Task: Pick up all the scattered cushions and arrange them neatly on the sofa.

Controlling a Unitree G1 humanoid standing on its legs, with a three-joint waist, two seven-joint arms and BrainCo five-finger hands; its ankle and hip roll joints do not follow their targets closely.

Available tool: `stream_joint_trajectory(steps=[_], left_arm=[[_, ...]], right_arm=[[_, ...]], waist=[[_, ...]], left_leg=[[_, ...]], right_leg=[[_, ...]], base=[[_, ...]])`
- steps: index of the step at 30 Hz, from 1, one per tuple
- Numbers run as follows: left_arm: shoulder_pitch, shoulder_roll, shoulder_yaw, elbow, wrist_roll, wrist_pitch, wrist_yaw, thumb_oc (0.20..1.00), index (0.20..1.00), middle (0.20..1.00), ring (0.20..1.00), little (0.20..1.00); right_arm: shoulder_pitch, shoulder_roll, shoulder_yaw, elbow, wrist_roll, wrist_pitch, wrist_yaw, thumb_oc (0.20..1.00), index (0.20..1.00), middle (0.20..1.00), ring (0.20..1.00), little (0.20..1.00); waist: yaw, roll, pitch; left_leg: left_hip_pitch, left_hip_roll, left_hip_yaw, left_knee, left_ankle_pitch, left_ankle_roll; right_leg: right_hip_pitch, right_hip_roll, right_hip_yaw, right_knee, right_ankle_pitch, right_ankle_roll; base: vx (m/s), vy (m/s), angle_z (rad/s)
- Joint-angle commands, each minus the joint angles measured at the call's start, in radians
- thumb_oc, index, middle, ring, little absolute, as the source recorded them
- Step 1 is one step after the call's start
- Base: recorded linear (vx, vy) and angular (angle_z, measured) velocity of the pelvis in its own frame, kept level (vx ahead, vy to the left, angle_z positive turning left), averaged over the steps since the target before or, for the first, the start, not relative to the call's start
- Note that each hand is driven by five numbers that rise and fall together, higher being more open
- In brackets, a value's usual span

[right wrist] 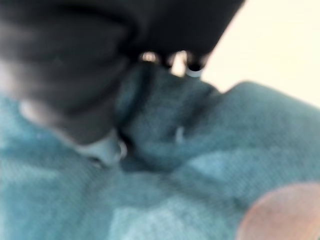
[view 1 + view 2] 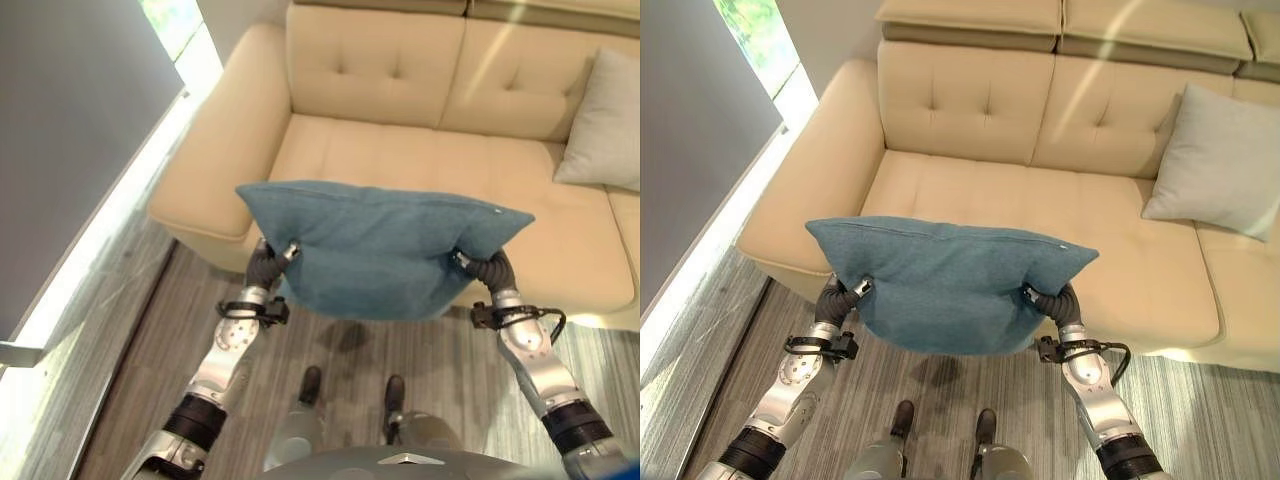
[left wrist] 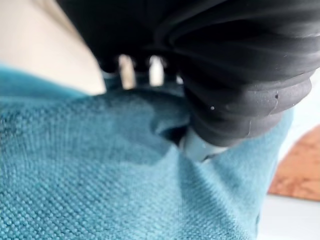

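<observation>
You have the blue cushion (image 2: pixel 950 285) off the floor in the middle of the frame, hanging in front of the sofa (image 2: pixel 1040 195) edge, with your left hand (image 2: pixel 845 293) pinching its left side and your right hand (image 2: pixel 1045 298) pinching its right side, the fabric bunched round the fingers in both wrist views. Keep both grips level and carry it forward over the bare seat toward the upper left, well apart from the grey cushion (image 2: pixel 1218 160) at the right. Let go only once its lower edge rests on the seat, or it may slide off the front.
</observation>
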Motion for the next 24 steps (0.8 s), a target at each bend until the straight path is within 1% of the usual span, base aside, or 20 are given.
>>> stream_joint_trajectory(steps=[1,2,5,6,8,9,10,11,12,13,14,15,16,18,19,20,22,23,24], left_arm=[[-0.056,-0.004,0.003,-0.044,0.036,-0.066,-0.049,0.2,0.2,0.2,0.2,0.2],[-0.052,-0.001,0.013,-0.051,0.037,-0.068,-0.047,0.2,0.2,0.2,0.2,0.2],[-0.026,0.006,0.029,-0.076,0.047,-0.066,-0.051,0.2,0.2,0.2,0.2,0.2],[-0.005,0.015,0.041,-0.093,0.046,-0.064,-0.057,0.2,0.2,0.2,0.2,0.2],[0.007,0.019,0.06,-0.11,0.049,-0.063,-0.062,0.2,0.2,0.2,0.2,0.2],[0.009,0.023,0.059,-0.117,0.047,-0.062,-0.064,0.2,0.2,0.2,0.2,0.2],[0.012,0.031,0.066,-0.121,0.047,-0.059,-0.061,0.2,0.2,0.2,0.2,0.2],[0.016,0.04,0.072,-0.125,0.047,-0.056,-0.062,0.2,0.2,0.2,0.2,0.2],[0.015,0.04,0.073,-0.126,0.053,-0.054,-0.063,0.2,0.2,0.2,0.2,0.2],[0.016,0.039,0.074,-0.128,0.057,-0.055,-0.065,0.2,0.2,0.2,0.2,0.2],[0.017,0.038,0.079,-0.128,0.059,-0.056,-0.064,0.2,0.2,0.2,0.2,0.2],[0.019,0.036,0.081,-0.128,0.058,-0.055,-0.062,0.2,0.2,0.2,0.2,0.2],[0.015,0.032,0.086,-0.127,0.057,-0.05,-0.052,0.2,0.2,0.2,0.2,0.2],[0.013,0.03,0.087,-0.125,0.059,-0.051,-0.051,0.2,0.2,0.2,0.2,0.2],[0.015,0.016,0.083,-0.116,0.07,-0.054,-0.059,0.2,0.2,0.2,0.2,0.2],[0.016,0.016,0.083,-0.116,0.07,-0.054,-0.059,0.2,0.2,0.2,0.2,0.2],[0.019,0.005,0.08,-0.118,0.055,-0.061,-0.068,0.2,0.2,0.2,0.2,0.2],[0.005,-0.002,0.056,-0.111,0.048,-0.06,-0.072,0.2,0.2,0.2,0.2,0.2],[0.004,-0.003,0.055,-0.111,0.048,-0.06,-0.072,0.2,0.2,0.2,0.2,0.2]], right_arm=[[-0.033,0.01,-0.044,-0.099,0.031,-0.085,-0.002,0.2,0.2,0.2,0.2,0.2],[-0.04,0.015,-0.043,-0.098,0.033,-0.081,0.0,0.2,0.2,0.2,0.2,0.2],[-0.037,0.03,-0.052,-0.102,0.03,-0.074,0.001,0.2,0.2,0.2,0.2,0.2],[-0.034,0.038,-0.054,-0.101,0.027,-0.063,0.01,0.2,0.2,0.2,0.2,0.2],[-0.037,0.052,-0.048,-0.102,0.02,-0.061,0.022,0.2,0.2,0.2,0.2,0.2],[-0.043,0.058,-0.042,-0.102,0.014,-0.055,0.03,0.2,0.2,0.2,0.2,0.2],[-0.05,0.06,-0.033,-0.099,0.009,-0.051,0.034,0.2,0.2,0.2,0.2,0.2],[-0.055,0.069,-0.027,-0.097,0.013,-0.053,0.04,0.2,0.2,0.2,0.2,0.2],[-0.055,0.073,-0.024,-0.1,0.014,-0.053,0.044,0.2,0.2,0.2,0.2,0.2],[-0.055,0.078,-0.021,-0.103,0.014,-0.053,0.049,0.2,0.2,0.2,0.2,0.2],[-0.056,0.079,-0.019,-0.105,0.013,-0.053,0.052,0.2,0.2,0.2,0.2,0.2],[-0.066,0.074,-0.012,-0.107,0.014,-0.053,0.057,0.2,0.2,0.2,0.2,0.2],[-0.088,0.067,0.007,-0.106,0.025,-0.051,0.054,0.2,0.2,0.2,0.2,0.2],[-0.093,0.063,0.008,-0.105,0.022,-0.047,0.052,0.2,0.2,0.2,0.2,0.2],[-0.076,0.059,0.001,-0.105,0.025,-0.048,0.055,0.2,0.2,0.2,0.2,0.2],[-0.075,0.059,0.001,-0.106,0.025,-0.048,0.056,0.2,0.2,0.2,0.2,0.2],[-0.062,0.047,-0.01,-0.108,0.021,-0.053,0.05,0.2,0.2,0.2,0.2,0.2],[-0.049,0.027,-0.025,-0.117,0.023,-0.064,0.039,0.2,0.2,0.2,0.2,0.2],[-0.049,0.027,-0.026,-0.117,0.023,-0.065,0.039,0.2,0.2,0.2,0.2,0.2]], waist=[[-0.029,-0.045,-0.064],[-0.022,-0.043,-0.07],[-0.015,-0.047,-0.073],[-0.007,-0.05,-0.076],[0.016,-0.048,-0.064],[0.017,-0.047,-0.055],[0.017,-0.045,-0.046],[0.014,-0.03,-0.032],[0.015,-0.026,-0.03],[0.015,-0.024,-0.033],[0.014,-0.023,-0.037],[0.012,-0.026,-0.043],[0.008,-0.044,-0.045],[0.006,-0.047,-0.042],[0.003,-0.066,-0.059],[0.003,-0.066,-0.059],[-0.001,-0.066,-0.075],[-0.013,-0.071,-0.063],[-0.016,-0.069,-0.064]], left_leg=[[-0.063,-0.049,0.212,0.051,0.009,0.023],[-0.056,-0.055,0.219,0.039,-0.005,0.029],[-0.053,-0.087,0.184,0.065,-0.029,0.047],[-0.03,-0.091,0.19,0.068,-0.049,0.068],[-0.005,-0.108,0.195,0.073,-0.072,0.098],[0.007,-0.111,0.201,0.074,-0.075,0.112],[0.019,-0.113,0.204,0.074,-0.08,0.126],[0.034,-0.11,0.206,0.073,-0.087,0.146],[0.044,-0.109,0.211,0.073,-0.094,0.151],[0.061,-0.109,0.212,0.068,-0.102,0.154],[0.077,-0.108,0.213,0.06,-0.108,0.154],[0.105,-0.105,0.213,0.044,-0.121,0.15],[0.155,-0.107,0.211,0.028,-0.146,0.14],[0.173,-0.104,0.202,0.024,-0.153,0.135],[0.191,-0.102,0.182,0.026,-0.17,0.117],[0.192,-0.102,0.182,0.026,-0.171,0.116],[0.195,-0.074,0.179,0.034,-0.17,0.084],[0.127,-0.031,0.172,0.164,-0.121,0.032],[0.12,-0.03,0.168,0.173,-0.125,0.031]], right_leg=[[0.033,-0.03,0.034,0.033,-0.056,0.052],[0.031,-0.028,0.053,0.035,-0.052,0.058],[0.05,-0.046,0.073,0.043,-0.056,0.078],[0.055,-0.061,0.096,0.064,-0.057,0.087],[0.031,-0.09,0.124,0.154,-0.045,0.113],[0.003,-0.102,0.14,0.222,-0.009,0.123],[-0.025,-0.106,0.162,0.279,0.02,0.128],[-0.075,-0.099,0.178,0.376,0.028,0.126],[-0.095,-0.098,0.177,0.403,0.023,0.124],[-0.109,-0.097,0.172,0.403,0.013,0.119],[-0.117,-0.095,0.163,0.382,0.002,0.115],[-0.131,-0.079,0.145,0.307,-0.01,0.107],[-0.162,-0.056,0.114,0.133,0.031,0.115],[-0.154,-0.049,0.109,0.105,0.038,0.119],[-0.107,-0.033,0.135,0.054,0.049,0.109],[-0.106,-0.033,0.134,0.053,0.049,0.108],[-0.084,-0.026,0.124,0.049,0.04,0.097],[-0.044,-0.018,0.102,0.05,0.013,0.067],[-0.046,-0.018,0.098,0.05,0.013,0.066]], base=[[0.12,0.121,0.03],[0.13,0.14,0.03],[0.19,0.205,-0.28],[0.24,0.31,-0.38],[0.16,0.307,-0.49],[0.07,0.238,-0.87],[0.08,0.28,-0.83],[0.09,0.245,-0.65],[0.13,0.22,-0.36],[0.16,0.106,-0.35],[0.27,0.043,-0.42],[0.46,-0.093,-0.33],[0.47,-0.159,-0.29],[0.31,-0.192,-0.06],[0.22,-0.188,0.36],[0.29,-0.256,0.65],[0.21,-0.268,0.71],[0.19,-0.322,0.81],[0.14,-0.288,0.95]])
